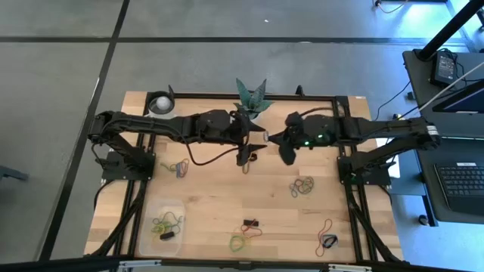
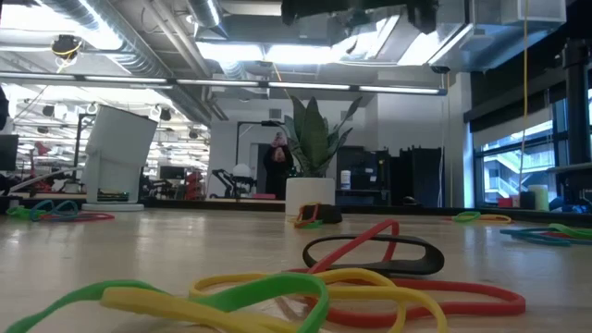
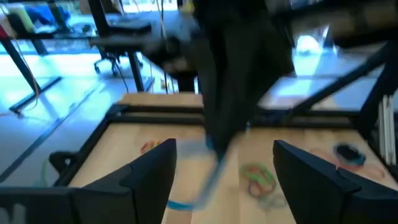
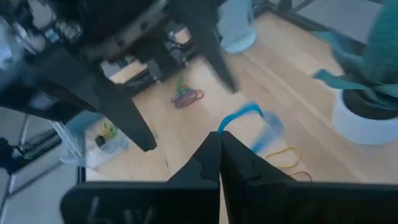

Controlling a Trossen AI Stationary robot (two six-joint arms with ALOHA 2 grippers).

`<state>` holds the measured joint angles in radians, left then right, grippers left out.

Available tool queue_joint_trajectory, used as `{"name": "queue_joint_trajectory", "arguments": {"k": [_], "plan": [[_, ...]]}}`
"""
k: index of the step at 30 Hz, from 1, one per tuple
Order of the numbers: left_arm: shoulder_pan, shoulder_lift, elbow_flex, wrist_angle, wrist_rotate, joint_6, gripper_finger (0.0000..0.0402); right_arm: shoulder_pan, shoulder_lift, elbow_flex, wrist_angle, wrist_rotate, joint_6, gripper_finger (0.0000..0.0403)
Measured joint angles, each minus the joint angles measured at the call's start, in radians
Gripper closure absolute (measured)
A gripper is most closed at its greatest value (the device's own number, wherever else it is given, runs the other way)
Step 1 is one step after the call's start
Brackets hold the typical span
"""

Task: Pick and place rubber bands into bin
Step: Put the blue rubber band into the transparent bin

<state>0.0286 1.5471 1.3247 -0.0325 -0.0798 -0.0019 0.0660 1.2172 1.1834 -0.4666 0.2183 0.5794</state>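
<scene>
Both arms are raised above the middle of the far half of the wooden table (image 1: 219, 204), their wrists almost meeting just in front of the potted plant (image 1: 252, 97) at the 12 o'clock edge. The left gripper (image 3: 224, 163) is seen spread wide in its own wrist view, with nothing between its fingers (image 3: 152, 171). The right gripper (image 4: 220, 149) is pressed fully closed; in the right wrist view a blue rubber band (image 4: 250, 121) appears to trail from its tip, though motion blur makes a firm grip hard to confirm. The same blue streak is seen in the left wrist view, just ahead of the open fingers.

The bin (image 1: 163, 224) is placed near the 7 o'clock corner of the table in the high view, and a few green and yellow bands with a dark piece are lying inside it. Loose rubber bands (image 1: 303, 186) are scattered over the table: a cluster at about 4 o'clock of centre, a red and black pair (image 1: 327, 236) toward 5 o'clock, a green and yellow pile (image 1: 240, 242) at 6 o'clock, and a mixed bunch (image 1: 180, 168) at 9 o'clock. A white cup (image 1: 159, 103) stands at 11 o'clock.

In the low view, green, yellow, red and black bands lie nearest the camera.
</scene>
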Motion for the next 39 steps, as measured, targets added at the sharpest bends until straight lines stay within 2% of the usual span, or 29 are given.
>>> {"name": "queue_joint_trajectory", "arguments": {"k": [5, 11, 16, 26, 30, 35, 39], "plan": [[-0.012, 0.000, 0.000, 0.008, 0.025, -0.004, 0.0139, 0.050, 0.120, 0.085, 0.025, 0.012, -0.059, 0.0403], [-0.043, 0.006, 0.000, -0.025, 0.056, -0.022, 0.0140, 0.096, 0.203, 0.193, 0.031, 0.087, -0.117, 0.0403], [-0.060, 0.007, 0.000, -0.044, 0.048, -0.022, 0.0139, 0.112, 0.202, 0.227, 0.010, 0.126, -0.119, 0.0403], [-0.060, 0.007, 0.000, -0.046, 0.041, -0.038, 0.0143, 0.118, 0.195, 0.233, -0.043, 0.129, -0.112, 0.0403], [-0.060, 0.007, 0.000, -0.051, -0.002, -0.039, 0.0148, 0.130, 0.190, 0.233, -0.060, 0.163, -0.110, 0.0403], [-0.060, 0.006, 0.000, -0.070, -0.046, -0.038, 0.0164, 0.142, 0.169, 0.233, -0.128, 0.219, -0.079, 0.0403], [-0.060, 0.007, 0.000, -0.070, -0.054, -0.038, 0.0193, 0.143, 0.166, 0.232, -0.139, 0.237, -0.065, 0.0403]]}}
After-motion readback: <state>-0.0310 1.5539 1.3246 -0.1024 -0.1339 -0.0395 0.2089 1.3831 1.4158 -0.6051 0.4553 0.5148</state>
